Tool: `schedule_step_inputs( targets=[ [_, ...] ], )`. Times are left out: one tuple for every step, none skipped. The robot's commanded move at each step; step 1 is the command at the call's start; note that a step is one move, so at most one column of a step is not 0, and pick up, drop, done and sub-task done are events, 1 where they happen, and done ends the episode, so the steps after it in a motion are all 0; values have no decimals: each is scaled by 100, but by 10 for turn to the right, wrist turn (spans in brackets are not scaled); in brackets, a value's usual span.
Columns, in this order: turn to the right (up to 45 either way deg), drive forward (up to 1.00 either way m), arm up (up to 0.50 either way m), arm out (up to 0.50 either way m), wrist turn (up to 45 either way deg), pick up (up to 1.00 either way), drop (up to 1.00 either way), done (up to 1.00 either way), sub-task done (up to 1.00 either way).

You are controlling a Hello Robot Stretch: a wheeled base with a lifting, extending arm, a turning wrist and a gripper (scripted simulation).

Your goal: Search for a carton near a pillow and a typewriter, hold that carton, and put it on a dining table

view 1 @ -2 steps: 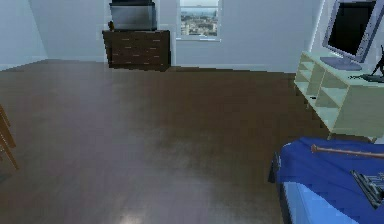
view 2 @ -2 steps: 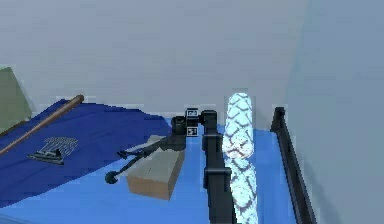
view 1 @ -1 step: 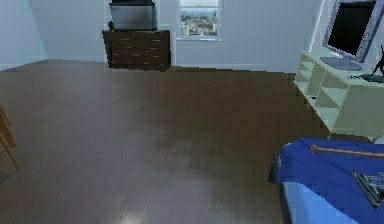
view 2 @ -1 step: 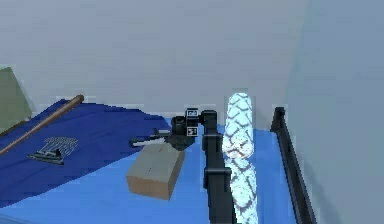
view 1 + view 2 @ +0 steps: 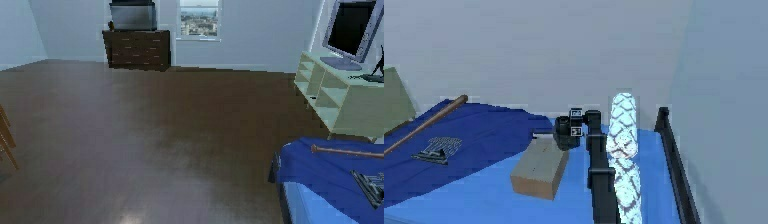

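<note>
On the blue bed (image 5: 484,130) we find a wooden bat (image 5: 429,122) at the arm side view's left, then a dark gridded object (image 5: 439,151), likely the typewriter. The carton (image 5: 539,172), brown and boxy, lies flat on the cover near mid-frame, close by the gripper (image 5: 559,133), with the patterned pillow (image 5: 622,150) to its right. We cannot tell how the gripper's fingers are set, but it has hold of nothing. We judge the carton stiff, light cardboard, unlikely to slip. Its long side faces, across the narrow width, offer the surest hold, though soft bedding may give beneath it.
</note>
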Motion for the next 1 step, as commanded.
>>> schedule_step_inputs(
  targets=[
    [0, 0, -30, 0, 0, 0, 0, 0, 0]
  ],
)
